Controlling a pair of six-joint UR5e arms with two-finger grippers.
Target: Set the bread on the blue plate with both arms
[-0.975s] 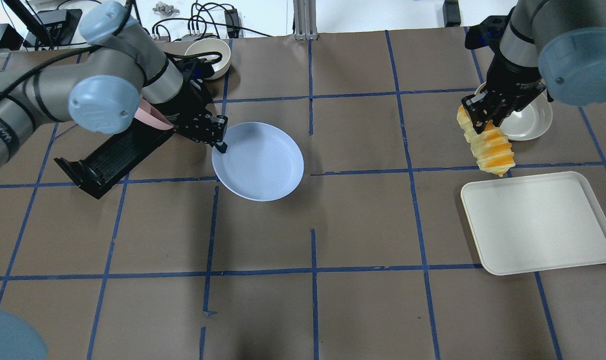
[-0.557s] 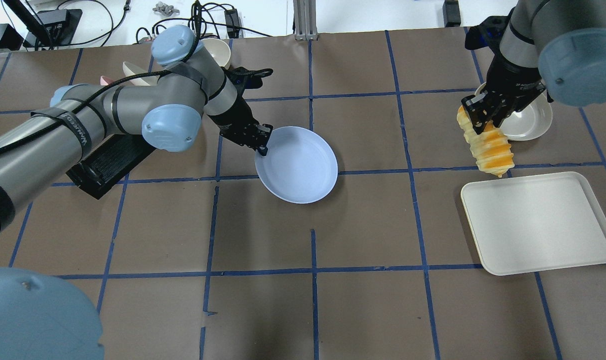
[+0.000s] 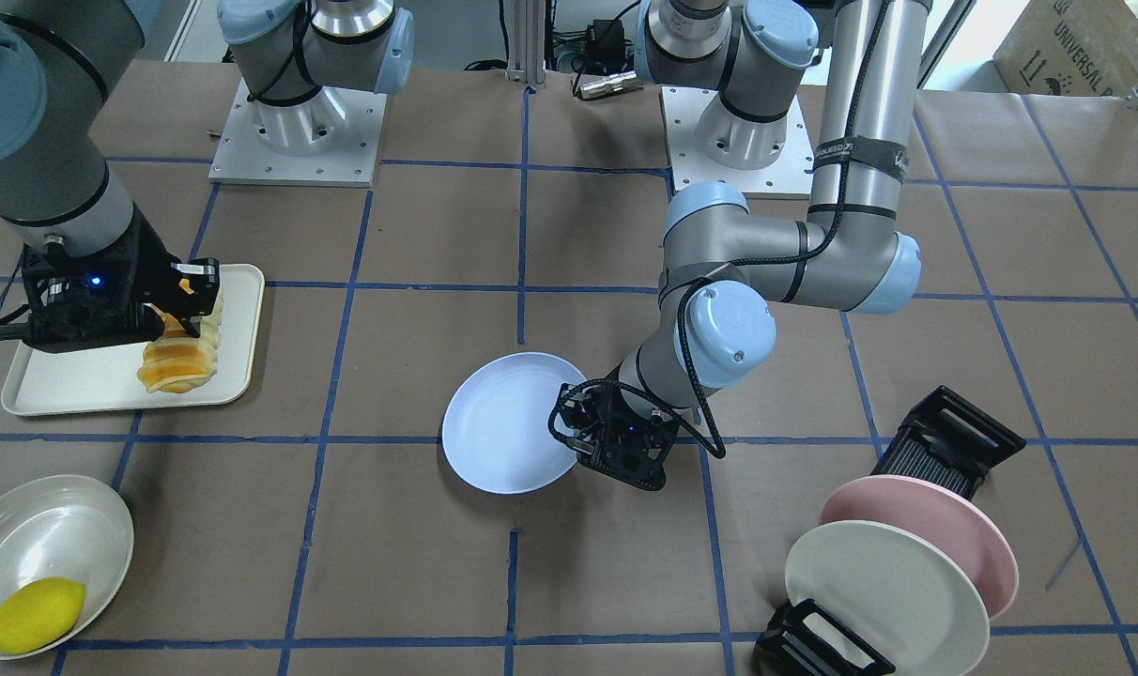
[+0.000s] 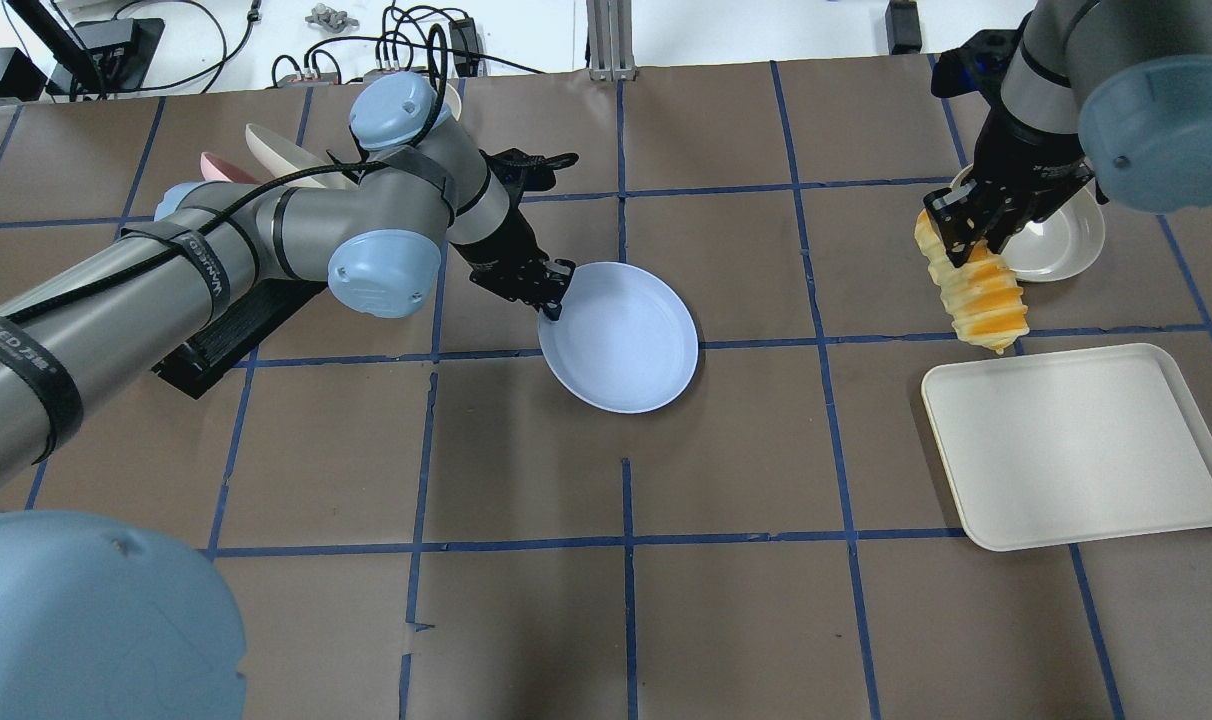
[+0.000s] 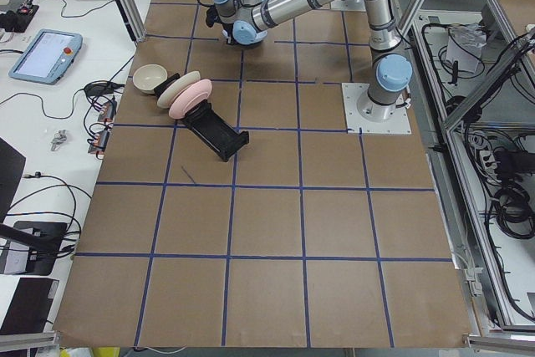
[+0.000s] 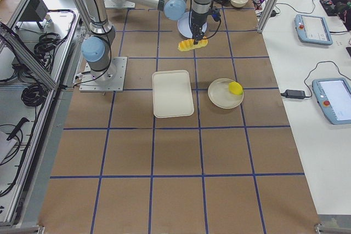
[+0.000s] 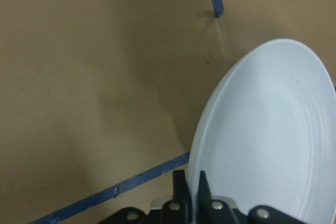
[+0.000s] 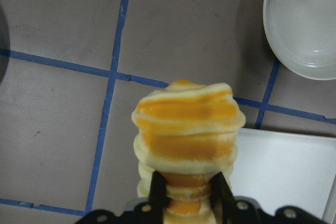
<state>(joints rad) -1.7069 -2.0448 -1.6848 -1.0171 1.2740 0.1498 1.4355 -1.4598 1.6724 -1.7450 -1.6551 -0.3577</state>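
Note:
The blue plate (image 4: 621, 340) hangs slightly tilted, low over the table's middle. My left gripper (image 4: 551, 300) is shut on its left rim. The left wrist view shows the fingertips (image 7: 180, 182) pinching the plate's edge (image 7: 268, 140). In the front-facing view the plate (image 3: 503, 422) is left of this gripper (image 3: 574, 441). My right gripper (image 4: 966, 240) is shut on the upper end of the bread (image 4: 981, 295), a ridged golden-orange loaf hanging above the table at the far right. The right wrist view looks down along the bread (image 8: 186, 124), with that gripper (image 8: 190, 187) clamped around it.
A cream tray (image 4: 1076, 450) lies in front of the bread. A cream bowl (image 3: 24, 535) with a yellow lemon (image 3: 34, 615) stands beyond it. A black rack (image 3: 945, 441) holds a pink plate (image 3: 954, 526) and a cream plate (image 3: 879, 582) on the robot's left side.
My left arm has carried the blue plate to the right, toward the table's middle. My right gripper and the bread have not moved.

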